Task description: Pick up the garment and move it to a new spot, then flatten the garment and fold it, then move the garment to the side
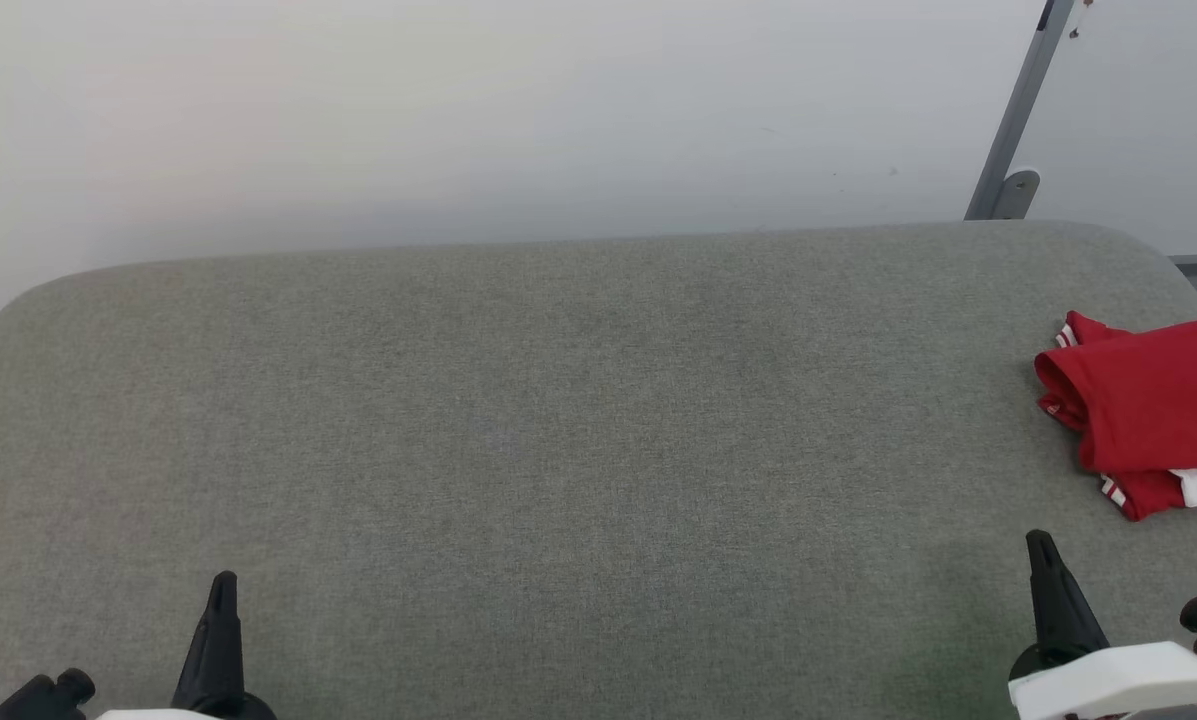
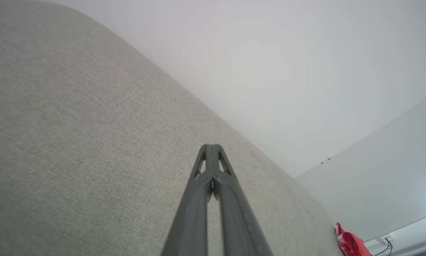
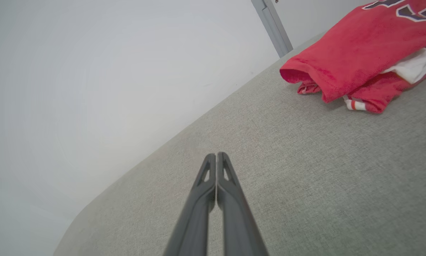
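Step judged: the last one, shirt to the side. It looks done or close to it, so the job now is not to spoil it.

Left side: nothing to do here. The left end effector (image 1: 223,585) is best kept low at the near left corner. Middle: the grey cloth-covered counter (image 1: 558,400) needs no sweep. Right side: the right end effector (image 1: 1041,542) is the one near the shirt (image 1: 1148,410). Any move it makes should lift first, then go away from the shirt, so the tips don't catch the near hem, where striped trim and a white layer poke out. If the shirt needs to go farther right, pinch through all the layers and carry it. A push from one side would likely open the fold, since the cloth is soft. The head view's right border cuts off the counter's right edge, so I cannot tell how much room is left there. There is a risk of the shirt sliding off.

Left end effector: fingers pressed together tip to tip, nothing between them, over bare counter. It does not touch the surface.

Right end effector: fingers also pressed together, empty, at the near right, pointing toward the far side. It is apart from the shirt, no contact.

Shirt: folded, red side up with lettering on top, lying at the counter's right side, beyond and right of the right end effector.
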You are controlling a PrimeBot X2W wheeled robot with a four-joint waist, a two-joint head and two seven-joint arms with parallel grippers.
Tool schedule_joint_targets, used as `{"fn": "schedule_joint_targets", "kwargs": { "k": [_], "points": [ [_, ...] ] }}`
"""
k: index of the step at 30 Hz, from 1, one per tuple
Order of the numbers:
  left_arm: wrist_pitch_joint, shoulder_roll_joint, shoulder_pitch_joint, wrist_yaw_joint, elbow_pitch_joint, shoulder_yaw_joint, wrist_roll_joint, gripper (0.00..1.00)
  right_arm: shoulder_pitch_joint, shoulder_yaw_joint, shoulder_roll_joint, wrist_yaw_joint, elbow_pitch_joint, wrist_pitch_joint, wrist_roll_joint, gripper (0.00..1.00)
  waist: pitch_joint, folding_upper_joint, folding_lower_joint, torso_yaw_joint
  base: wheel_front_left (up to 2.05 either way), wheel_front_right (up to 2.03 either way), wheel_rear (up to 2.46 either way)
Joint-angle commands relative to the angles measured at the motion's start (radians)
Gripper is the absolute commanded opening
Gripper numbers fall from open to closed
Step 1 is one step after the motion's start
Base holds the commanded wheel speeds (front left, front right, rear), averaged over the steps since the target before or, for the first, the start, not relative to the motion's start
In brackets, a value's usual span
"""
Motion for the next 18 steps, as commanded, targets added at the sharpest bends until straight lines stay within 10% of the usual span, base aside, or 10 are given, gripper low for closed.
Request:
{"fn": "schedule_joint_targets", "kwargs": {
  "k": [1,18],
  "points": [
    [0.008,0.002,-0.028,-0.001,-0.007,0.007,-0.03,0.0,-0.031,-0.005,-0.001,0.0,-0.017,0.009,0.033,0.0,0.001,-0.0001,0.0,0.0,0.0,0.0,0.0],
    [0.064,-0.02,-0.081,-0.002,0.019,0.017,-0.213,0.0,-0.064,-0.016,0.015,0.0,-0.016,0.067,0.239,0.0,0.008,-0.0001,0.0,-0.002,0.0,0.0,0.0]
  ]
}}
